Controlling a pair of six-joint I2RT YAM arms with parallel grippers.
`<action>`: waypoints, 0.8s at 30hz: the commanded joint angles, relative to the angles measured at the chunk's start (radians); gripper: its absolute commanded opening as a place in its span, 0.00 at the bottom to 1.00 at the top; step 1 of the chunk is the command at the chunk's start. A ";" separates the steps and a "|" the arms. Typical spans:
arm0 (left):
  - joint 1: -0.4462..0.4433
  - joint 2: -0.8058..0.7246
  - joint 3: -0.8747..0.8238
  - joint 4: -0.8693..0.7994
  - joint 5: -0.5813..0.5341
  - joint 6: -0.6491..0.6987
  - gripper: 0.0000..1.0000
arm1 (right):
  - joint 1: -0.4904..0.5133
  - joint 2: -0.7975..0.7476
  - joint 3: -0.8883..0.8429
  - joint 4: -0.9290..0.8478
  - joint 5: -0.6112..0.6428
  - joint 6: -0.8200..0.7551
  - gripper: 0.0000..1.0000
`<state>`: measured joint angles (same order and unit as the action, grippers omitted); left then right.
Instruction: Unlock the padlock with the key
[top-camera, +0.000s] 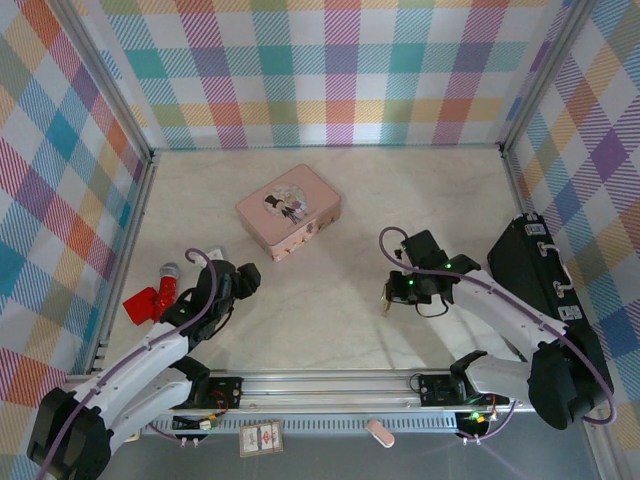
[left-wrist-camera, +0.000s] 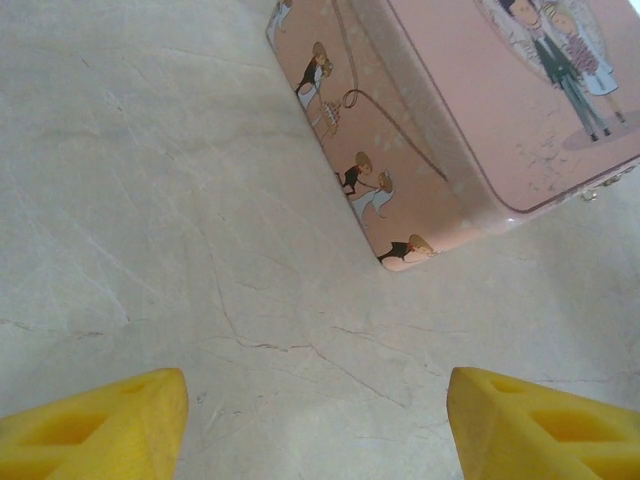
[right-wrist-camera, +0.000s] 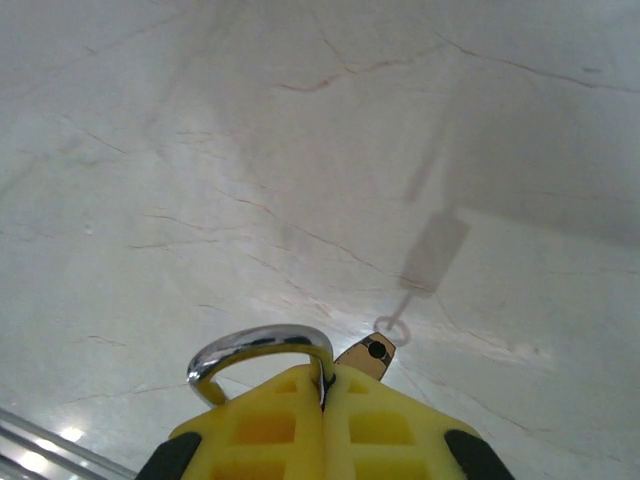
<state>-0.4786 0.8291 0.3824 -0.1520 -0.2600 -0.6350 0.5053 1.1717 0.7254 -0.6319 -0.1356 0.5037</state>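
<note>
Right gripper (right-wrist-camera: 322, 388) clamps the padlock (right-wrist-camera: 265, 340) over bare table (right-wrist-camera: 300, 150); left gripper (left-wrist-camera: 318, 405) gapes near pink box (left-wrist-camera: 450, 120).

Plaid walls (top-camera: 340, 70) in pastel colours close the top, left and right of frame. Silver posts (top-camera: 110, 90) mark the corners. Tabletop (top-camera: 300, 320) pale, marbled, evenly lit. Metal rail (top-camera: 330, 385) along the bottom.

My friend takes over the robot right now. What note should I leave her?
Left gripper: open, above the table near the pink box.
Right gripper: shut on the padlock, silver loop poking out.
A brass tab with a hole and ring sits beside the loop, likely the key.
Done: padlock picked up.
To do: unlock it; cannot tell if the key is in.
</note>
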 joint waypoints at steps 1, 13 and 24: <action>0.011 0.028 0.011 0.030 -0.001 0.012 0.69 | 0.019 0.008 -0.005 -0.049 0.056 -0.007 0.00; 0.018 0.036 0.017 0.022 -0.013 0.010 0.69 | 0.091 0.243 0.078 0.018 0.079 0.016 0.00; 0.029 -0.026 0.019 -0.038 -0.026 0.019 0.69 | 0.122 0.370 0.155 0.022 0.081 0.023 0.00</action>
<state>-0.4610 0.8219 0.3832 -0.1596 -0.2676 -0.6308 0.6167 1.5223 0.8444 -0.5995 -0.0631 0.5156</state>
